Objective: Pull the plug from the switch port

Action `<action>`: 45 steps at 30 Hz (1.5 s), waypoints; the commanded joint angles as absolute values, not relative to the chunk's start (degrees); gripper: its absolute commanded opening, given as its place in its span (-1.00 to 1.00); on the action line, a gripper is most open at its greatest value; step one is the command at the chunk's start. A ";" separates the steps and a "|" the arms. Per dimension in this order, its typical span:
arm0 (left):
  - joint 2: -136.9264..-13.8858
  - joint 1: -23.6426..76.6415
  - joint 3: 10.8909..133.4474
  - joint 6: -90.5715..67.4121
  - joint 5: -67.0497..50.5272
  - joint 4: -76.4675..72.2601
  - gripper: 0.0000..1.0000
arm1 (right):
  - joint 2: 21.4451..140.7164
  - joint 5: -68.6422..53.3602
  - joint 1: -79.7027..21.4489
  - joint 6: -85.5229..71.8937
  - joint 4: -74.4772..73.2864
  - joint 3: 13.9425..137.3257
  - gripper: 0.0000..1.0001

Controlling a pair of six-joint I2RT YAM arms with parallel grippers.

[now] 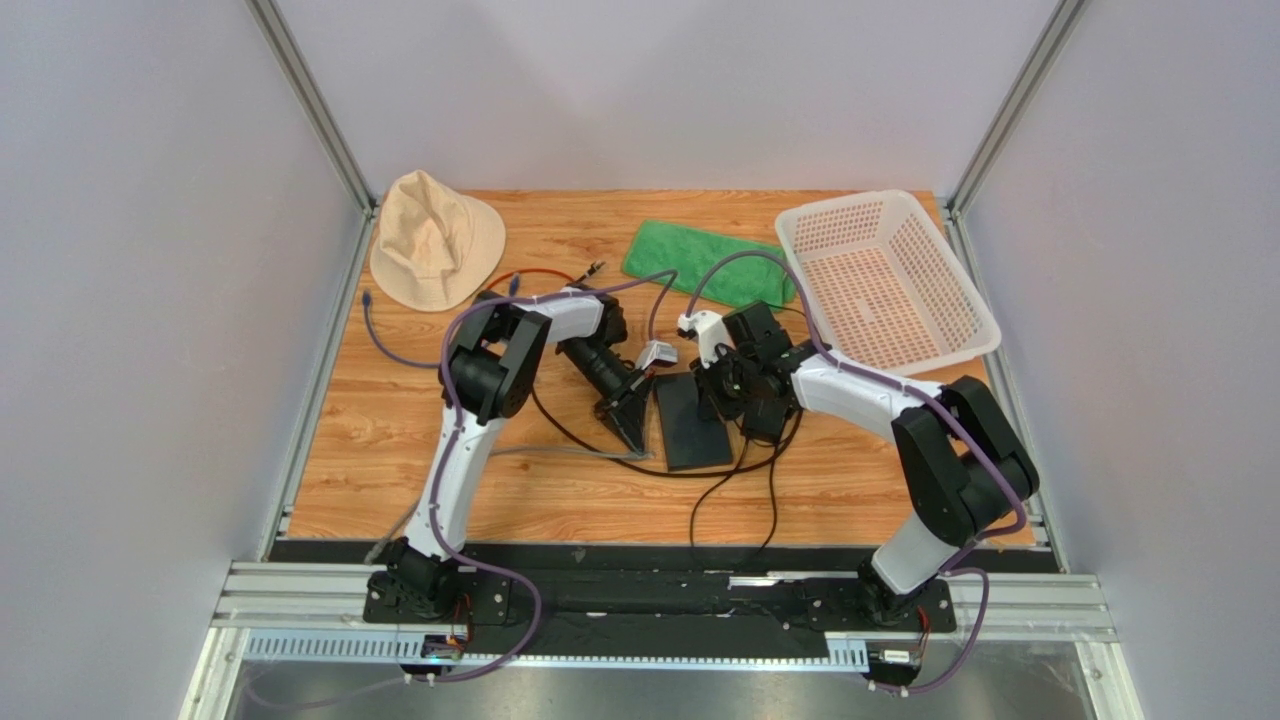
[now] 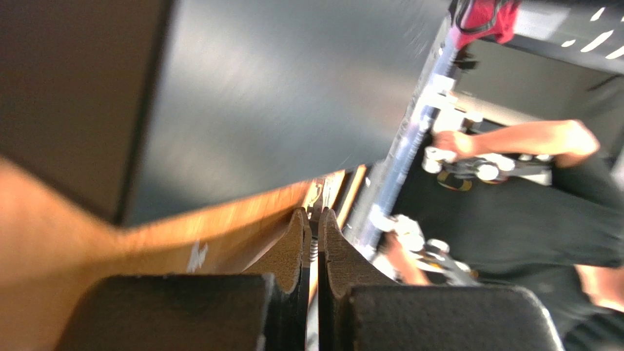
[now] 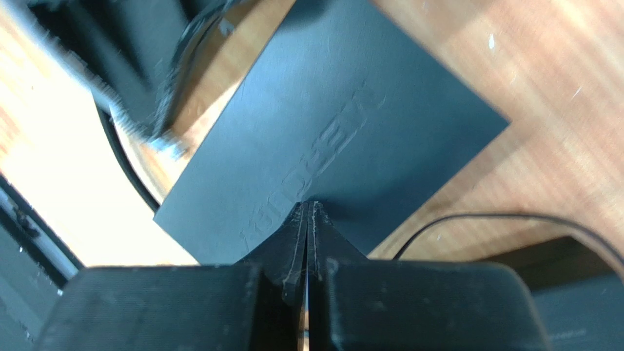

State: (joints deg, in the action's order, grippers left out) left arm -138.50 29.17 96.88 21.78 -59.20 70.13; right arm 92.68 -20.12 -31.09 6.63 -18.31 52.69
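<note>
Right gripper (image 3: 308, 210), jaws shut, pinned the flat black switch box (image 1: 696, 422) mid-table. Left gripper (image 2: 313, 218), jaws pinched nearly together, sat beside its left edge. Plug out of the port? Couldn't tell.

Both arms stood bent inward from their bases at the near edge, wrists close to each other in the middle. The left arm (image 1: 451, 480) rose steeply to a dark elbow, then its forearm ran right and downward. It ended in the left claw (image 2: 313, 216), tipped low, its fingers (image 2: 291, 248) pressed nearly together with only a slit between them. The right arm (image 1: 842, 387) folded at a high elbow and stretched left, the right claw (image 3: 309, 208) pointing down, fingers fully closed
</note>
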 commanded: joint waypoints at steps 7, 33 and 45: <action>-137.02 27.52 97.03 22.59 -50.89 69.60 -1.00 | 97.03 -12.22 -32.43 6.07 -22.59 52.47 -1.00; -124.63 10.63 140.71 48.59 -3.27 57.97 -1.00 | 94.75 -12.04 -32.52 6.33 -21.44 51.15 -1.00; -129.03 13.88 138.96 39.74 -8.57 55.36 -1.00 | 92.90 -11.95 -32.43 6.42 -20.39 50.10 -1.00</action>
State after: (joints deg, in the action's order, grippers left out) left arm -130.85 12.05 141.03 46.44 -2.68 54.26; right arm 92.25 -15.46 -32.56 5.65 -16.25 52.34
